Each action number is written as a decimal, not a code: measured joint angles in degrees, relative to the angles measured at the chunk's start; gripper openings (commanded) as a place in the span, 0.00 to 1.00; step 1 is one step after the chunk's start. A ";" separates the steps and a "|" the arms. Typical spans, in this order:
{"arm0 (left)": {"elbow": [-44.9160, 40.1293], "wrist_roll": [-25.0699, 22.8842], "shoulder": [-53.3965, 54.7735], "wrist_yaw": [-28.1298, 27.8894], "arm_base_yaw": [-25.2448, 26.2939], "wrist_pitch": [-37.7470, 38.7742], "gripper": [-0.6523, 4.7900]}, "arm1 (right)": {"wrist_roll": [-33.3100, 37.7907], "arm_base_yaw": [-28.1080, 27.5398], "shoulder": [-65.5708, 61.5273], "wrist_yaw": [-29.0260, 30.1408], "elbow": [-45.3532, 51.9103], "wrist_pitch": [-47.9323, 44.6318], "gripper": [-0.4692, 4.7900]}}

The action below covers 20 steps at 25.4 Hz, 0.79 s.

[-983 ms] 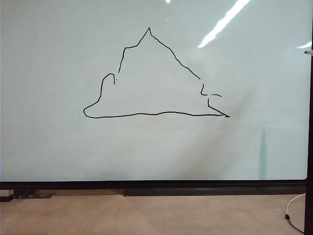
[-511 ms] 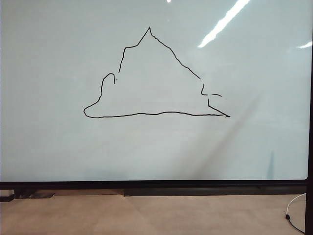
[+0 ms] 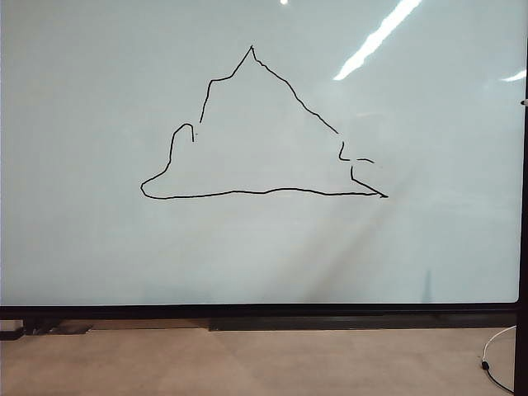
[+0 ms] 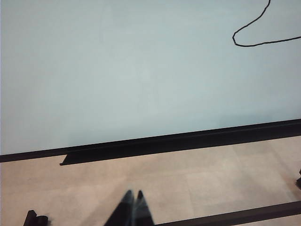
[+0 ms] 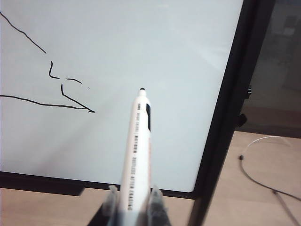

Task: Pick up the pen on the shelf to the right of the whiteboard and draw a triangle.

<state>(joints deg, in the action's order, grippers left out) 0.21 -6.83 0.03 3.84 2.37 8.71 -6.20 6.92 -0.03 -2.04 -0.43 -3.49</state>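
Exterior view: the triangle (image 3: 264,136) is on the whiteboard (image 3: 99,247), centre frame. Wobbly black outline with an apex at top centre, a stepped left flank and a near-flat base. The line has breaks: one on the left flank between the two steps, and one low on the right flank with a short stray dash. My read is that the drawing is essentially done. Still to do, if anything, is closing those gaps or putting the pen away. The task gives no put-back step.

Right wrist view: the right hand (image 5: 132,200) is at bottom centre, jaws clamped on the barrel of the pen (image 5: 136,150). Its black tip points at the board, clear of the surface, right of the triangle's lower-right corner. In the exterior view the hand itself is out of frame. A tiny speck at the right edge may be the pen tip; too small to say.

Left wrist view: the left hand (image 4: 132,209) is at the bottom edge, low over the floor, fingertips pressed together and holding nothing. The board's bottom frame crosses mid-frame above it.

Surface: glossy pale board in a thin black frame, with ceiling-light glare streaks upper right. There is no bench. Floor (image 3: 247,363) is tan and tile-like, under the board. A thin cable (image 5: 263,160) loops on the floor at lower right.
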 measured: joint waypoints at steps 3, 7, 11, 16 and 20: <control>0.00 0.00 0.00 0.00 0.00 0.00 0.11 | -1.92 3.78 0.00 -5.51 0.00 0.00 0.07; 0.00 0.00 0.00 0.00 0.00 0.00 0.11 | -2.58 5.84 0.00 -9.33 0.00 0.02 0.07; 0.00 0.00 0.00 0.00 0.00 0.00 0.11 | -2.69 5.64 0.00 -9.62 0.00 0.02 0.07; 0.00 0.00 0.00 0.00 0.00 0.00 0.11 | -2.69 5.66 0.00 -9.75 0.00 0.68 0.07; 0.00 0.00 0.00 0.00 0.00 0.00 0.11 | -2.71 5.66 0.00 -9.75 0.00 2.67 0.07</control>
<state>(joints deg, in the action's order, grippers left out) 0.21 -6.83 0.03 3.84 2.37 8.71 -8.91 12.58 -0.03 -11.79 -0.43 -0.82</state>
